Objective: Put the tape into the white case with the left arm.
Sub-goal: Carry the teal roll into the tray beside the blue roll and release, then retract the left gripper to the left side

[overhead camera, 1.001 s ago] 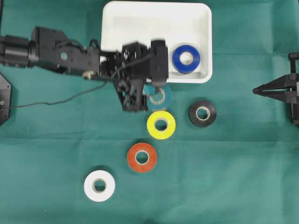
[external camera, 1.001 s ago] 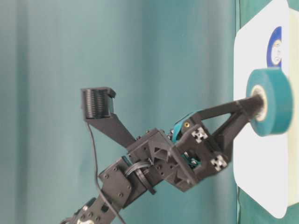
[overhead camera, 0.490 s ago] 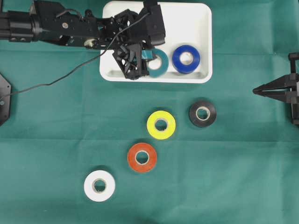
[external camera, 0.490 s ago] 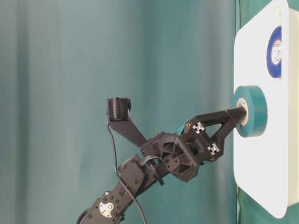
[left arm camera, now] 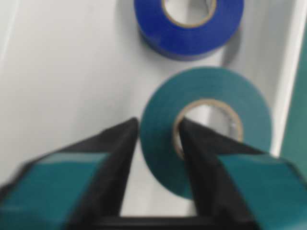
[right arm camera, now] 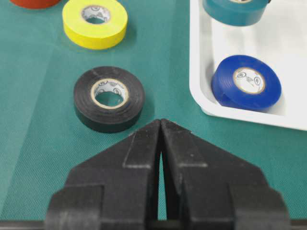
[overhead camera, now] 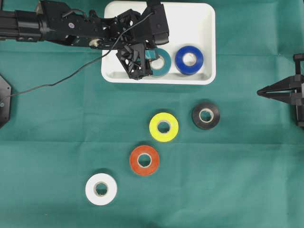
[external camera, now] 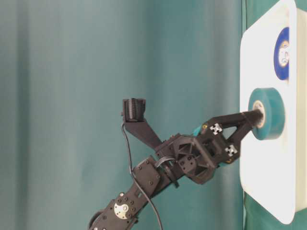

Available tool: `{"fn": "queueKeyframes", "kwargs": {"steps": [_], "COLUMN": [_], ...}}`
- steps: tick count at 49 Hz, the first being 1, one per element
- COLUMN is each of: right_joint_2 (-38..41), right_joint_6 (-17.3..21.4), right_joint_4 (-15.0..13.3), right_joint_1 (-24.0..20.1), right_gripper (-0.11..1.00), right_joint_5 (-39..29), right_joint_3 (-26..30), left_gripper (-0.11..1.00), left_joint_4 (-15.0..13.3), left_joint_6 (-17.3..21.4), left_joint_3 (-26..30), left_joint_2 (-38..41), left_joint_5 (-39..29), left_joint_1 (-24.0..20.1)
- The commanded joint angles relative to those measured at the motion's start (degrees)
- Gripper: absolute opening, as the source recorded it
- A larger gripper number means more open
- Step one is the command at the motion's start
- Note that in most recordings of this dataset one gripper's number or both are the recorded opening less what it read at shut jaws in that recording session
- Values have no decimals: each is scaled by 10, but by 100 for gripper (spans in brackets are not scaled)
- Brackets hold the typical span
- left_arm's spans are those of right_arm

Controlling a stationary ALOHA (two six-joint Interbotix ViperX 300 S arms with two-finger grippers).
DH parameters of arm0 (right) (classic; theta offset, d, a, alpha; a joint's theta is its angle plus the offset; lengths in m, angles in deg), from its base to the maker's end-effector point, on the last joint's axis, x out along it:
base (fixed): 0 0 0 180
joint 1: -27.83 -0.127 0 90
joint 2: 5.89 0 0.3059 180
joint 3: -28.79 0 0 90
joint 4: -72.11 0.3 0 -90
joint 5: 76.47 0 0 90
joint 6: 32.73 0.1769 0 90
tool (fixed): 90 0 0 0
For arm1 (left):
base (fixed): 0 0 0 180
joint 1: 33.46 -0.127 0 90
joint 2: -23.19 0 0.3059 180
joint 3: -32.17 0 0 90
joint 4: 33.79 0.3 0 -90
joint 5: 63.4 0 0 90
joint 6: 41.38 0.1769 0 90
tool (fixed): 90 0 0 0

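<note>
Green cloth over the surface [overhead camera: 247,180], nearest edge first: white roll [overhead camera: 101,189], then orange roll [overhead camera: 144,160], yellow roll [overhead camera: 164,127] and black roll [overhead camera: 205,115], all lying flat and apart from one another, none in the case yet

At the right edge, right tool [overhead camera: 280,92] parked well clear of the rolls, its two tips pressed together in the wrist view, holding nothing

Farther back, white case [overhead camera: 142,19] with the blue roll [overhead camera: 189,59] flat inside and the teal tape [overhead camera: 159,62] just beside it, still held above the case floor

Reaching in from the left, left tool [left arm camera: 158,139] with one finger through the tape's core and the other outside the wall, now slackened to a partly open stance; a second ago clamped tight on the roll while carrying it over the rim, since then lowered a little, still above the case floor, and loosened

Judging by that: teal tape looks nearly delivered, not yet released. Next need probably lowering to the case floor, then a wider spread and a straight lift, so as not to drag the roll out on the inner finger
</note>
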Motion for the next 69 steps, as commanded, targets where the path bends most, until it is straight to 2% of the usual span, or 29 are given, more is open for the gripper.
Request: {"fn": "queueKeyframes", "kwargs": {"steps": [1,7,9,29,46,69], "right_joint_2": [4,4,4,4,4,4], "right_joint_6": [1,1,1,1,1,1], "right_joint_4": [-1,-1,-1,-1,-1,-1], "right_joint_1": [0,0,1,0,0,0], "right_gripper": [-9,-9,-9,-9,-9,-9], "right_joint_5": [4,4,4,5,4,4], "right_joint_3": [7,6,7,7,7,7], "left_gripper": [49,84,89,87,87,87], "left_joint_4": [1,1,1,1,1,1], "left_joint_6": [0,0,0,-3,-3,-4], "left_joint_3": [11,11,10,-13,-111,-250], "left_joint_2": [-9,-11,-13,-46,-170,-307], "left_joint_5": [11,12,12,11,12,11], "left_joint_1": [2,4,4,18,54,69]}}
